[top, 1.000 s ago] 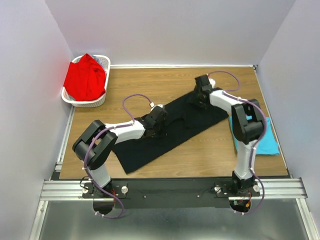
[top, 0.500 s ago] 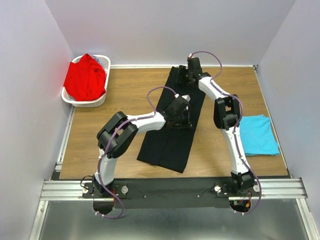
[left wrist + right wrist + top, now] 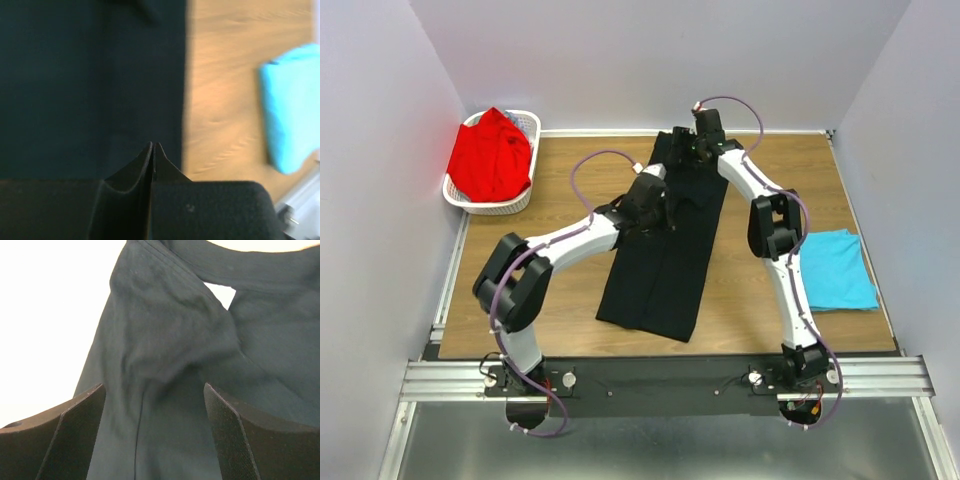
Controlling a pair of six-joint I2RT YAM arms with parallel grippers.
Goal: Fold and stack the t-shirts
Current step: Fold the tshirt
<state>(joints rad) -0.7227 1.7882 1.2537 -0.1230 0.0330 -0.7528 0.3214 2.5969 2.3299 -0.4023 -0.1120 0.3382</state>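
1. Tabletop [image 3: 550, 200]: wood-grain surface carrying all the work; both arm bases sit at its near edge.
2. Black t-shirt [image 3: 665, 270]: lies flat as a long, narrow band running from the far edge toward the near edge, in the middle of the tabletop. Its collar end is at the far end and rises in a loose bunch there. This is the garment in hand. The step appears to be laying it out straight before the crosswise folds.
3. White basket [image 3: 510, 207]: stands at the far-left corner, well apart from the black t-shirt.
4. Red t-shirt [image 3: 490, 160]: heaped unfolded in the basket, apparently awaiting its turn.
5. Turquoise t-shirt [image 3: 835, 270]: a folded rectangle at the right side of the tabletop, probably the base of the stack.
6. Right fingers [image 3: 75, 420]: spread wide over the bunched collar end, cloth between them but not clamped.
7. Left fingers [image 3: 150, 155]: pressed together above the band's middle, about midway between its left and right edges, with no cloth visibly pinched.
8. Likely next move: flatten the collar bunch. Each set of fingers would then pinch a corner of one end and carry it over the other, keeping the edges aligned.
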